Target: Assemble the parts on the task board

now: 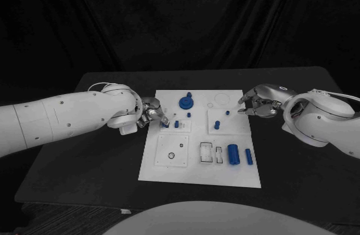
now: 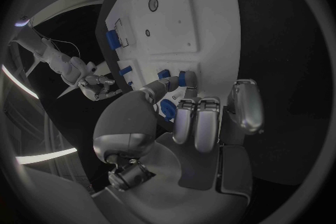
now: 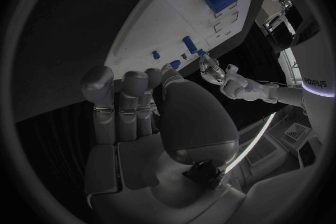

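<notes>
head view: left hand (image 1: 147,114) hovers at the task board (image 1: 198,175) edge, fingers curled beside a blue part (image 1: 165,124), grip unclear; right hand (image 1: 257,106) likewise curled, contents unclear.

The left hand (image 1: 152,115) reached in from its side, fingers curled together at their tips — whether they pinched anything was unclear. The right hand (image 1: 257,106) hung opposite, fingers curled in, holding nothing.

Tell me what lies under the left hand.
The left hand hangs over the task board's left edge, fingertips by a small blue part. Whatever sits directly beneath its fingers is covered.
</notes>
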`<state>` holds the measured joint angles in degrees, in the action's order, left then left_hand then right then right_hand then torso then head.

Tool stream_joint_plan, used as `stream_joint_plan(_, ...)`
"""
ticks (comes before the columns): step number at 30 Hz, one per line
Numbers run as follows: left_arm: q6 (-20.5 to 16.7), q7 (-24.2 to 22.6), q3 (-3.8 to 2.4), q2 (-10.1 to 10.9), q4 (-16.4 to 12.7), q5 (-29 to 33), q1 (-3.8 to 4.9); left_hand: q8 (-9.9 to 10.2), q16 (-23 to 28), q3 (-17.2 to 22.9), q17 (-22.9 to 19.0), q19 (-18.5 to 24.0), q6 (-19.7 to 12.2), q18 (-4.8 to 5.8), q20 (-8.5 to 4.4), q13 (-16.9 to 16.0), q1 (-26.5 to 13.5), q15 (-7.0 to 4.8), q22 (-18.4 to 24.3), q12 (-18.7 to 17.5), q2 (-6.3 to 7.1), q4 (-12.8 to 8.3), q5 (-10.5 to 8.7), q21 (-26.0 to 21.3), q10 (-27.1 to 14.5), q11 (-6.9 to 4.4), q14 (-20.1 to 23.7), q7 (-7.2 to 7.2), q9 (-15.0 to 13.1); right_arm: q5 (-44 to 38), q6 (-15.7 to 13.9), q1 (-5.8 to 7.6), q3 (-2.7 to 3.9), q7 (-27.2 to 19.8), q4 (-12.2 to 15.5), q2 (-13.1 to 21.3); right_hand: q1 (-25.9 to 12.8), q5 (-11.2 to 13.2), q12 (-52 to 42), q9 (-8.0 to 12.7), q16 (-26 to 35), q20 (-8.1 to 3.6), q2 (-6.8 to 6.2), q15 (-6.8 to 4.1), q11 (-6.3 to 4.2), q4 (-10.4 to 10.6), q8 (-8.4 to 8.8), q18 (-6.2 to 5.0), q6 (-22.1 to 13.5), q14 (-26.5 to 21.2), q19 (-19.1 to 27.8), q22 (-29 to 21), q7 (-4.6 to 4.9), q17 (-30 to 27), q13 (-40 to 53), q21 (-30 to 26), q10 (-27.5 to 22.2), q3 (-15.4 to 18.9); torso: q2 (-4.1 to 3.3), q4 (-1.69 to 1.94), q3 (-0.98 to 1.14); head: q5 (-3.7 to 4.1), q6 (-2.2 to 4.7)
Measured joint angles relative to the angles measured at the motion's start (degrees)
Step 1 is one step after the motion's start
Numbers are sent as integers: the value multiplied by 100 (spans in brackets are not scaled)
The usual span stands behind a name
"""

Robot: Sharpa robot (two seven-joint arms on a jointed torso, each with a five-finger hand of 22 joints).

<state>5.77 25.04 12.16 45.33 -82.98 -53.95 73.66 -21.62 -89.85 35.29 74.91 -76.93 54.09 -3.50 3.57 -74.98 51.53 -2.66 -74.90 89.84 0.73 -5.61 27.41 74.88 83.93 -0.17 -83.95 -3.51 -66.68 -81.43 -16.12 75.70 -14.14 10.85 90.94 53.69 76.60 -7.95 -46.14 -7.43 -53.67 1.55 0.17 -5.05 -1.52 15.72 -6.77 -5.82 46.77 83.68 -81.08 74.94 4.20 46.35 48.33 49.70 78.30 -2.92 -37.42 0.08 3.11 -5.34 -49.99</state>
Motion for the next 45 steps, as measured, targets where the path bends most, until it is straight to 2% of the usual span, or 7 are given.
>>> stream_joint_plan(3, 16, 0, -4, -28, 27, 1, 0, -13, 0, 196, 0, 0, -4, 0, 0, 0, -41, 0, 0, 0, -4, -165, -406, -45, 0, 0, 0, 5, -15, 0, 2, -1, 0, 0, -1, -3, 0, 0, 0, 0, 0, 0, 0, 0, 0, 0, 0, -1, 0, 0, 0, 0, 0, 0, 0, 0, 0, 0, 0, 0, 0, -1, 0)
stream_joint_plan(7, 37, 1, -8, -56, 68, 2, 3, 80, 0, 146, 0, 43, -107, 0, 0, 0, -145, 0, 0, 0, -110, -359, -1394, -148, 21, -21, 0, 66, 33, 1, 4, -2, 0, 0, -1, -4, 0, 0, 0, 0, 0, 0, 0, 0, 0, 0, 0, 0, 0, 0, 0, -1, 0, 0, 0, 0, 0, 0, 0, 0, 1, -1, 0)
stream_joint_plan(11, 44, 7, -11, -75, 100, 3, 5, 226, 0, -386, 0, 43, -175, -1, 0, 0, -69, 0, 0, 0, -186, -142, -1881, -177, 21, -21, 0, 69, 196, 1, 6, -3, 0, 0, -2, -4, 0, 0, 0, 0, -1, 0, 0, 0, 0, 0, 0, 0, 0, 0, 0, -1, 0, 0, 0, 0, 0, 0, -1, 0, 2, 7, 0)
stream_joint_plan(27, 58, 52, -10, -100, 150, 3, 5, 302, 0, -1503, 0, 41, -187, 0, 44, 0, -50, 34, 0, 0, -204, 533, -2371, -244, 18, 17, -9, -20, 295, 2, 21, -32, 0, 0, -17, -9, 23, 0, 23, 5, 20, 0, 23, 0, 0, 0, 0, 0, 0, 0, 0, -2, 0, -16, -32, -33, 0, 0, -1, -7, 7, -5, 0)
stream_joint_plan(34, 60, 55, -11, -105, 159, 10, 5, 254, 0, -1852, 0, 41, -190, 0, 44, 0, -184, 42, 0, 0, -198, 805, -2426, -244, 19, 18, 0, -23, 259, 2, 35, -40, 0, 0, -19, -13, 23, -25, 45, 12, 20, 0, 23, 0, -1, -32, 0, 0, 0, 0, 0, -2, 0, -27, -45, -67, 0, 0, -4, -2, 7, 5, 0)
stream_joint_plan(42, -8, 35, -2, -82, 169, 12, 4, 3, 0, -2859, 0, 21, -199, -1, 64, 0, -861, 42, 0, 0, 106, 1637, -2436, -244, 19, 18, 0, -29, 63, 3, 46, -43, 0, 0, -21, -13, 46, -66, 45, 19, 20, 0, 46, 0, 0, -32, 0, -1, 0, 0, 0, -2, 0, -32, -47, -67, 1, 0, -5, 0, 5, 3, 0)
stream_joint_plan(45, -79, 19, 5, -67, 177, 8, 0, -133, 0, -3169, 0, 21, -220, -1, 63, 0, -822, 42, 0, 0, 67, 1916, -2436, -223, 19, 18, 0, -50, -76, 3, 49, -43, 0, 0, -21, -12, 46, -66, 82, 25, 59, 0, 46, 0, -1, -32, 0, 0, 0, 0, 0, -3, 0, -42, -61, -67, 1, 0, -5, 0, 5, 2, 0)
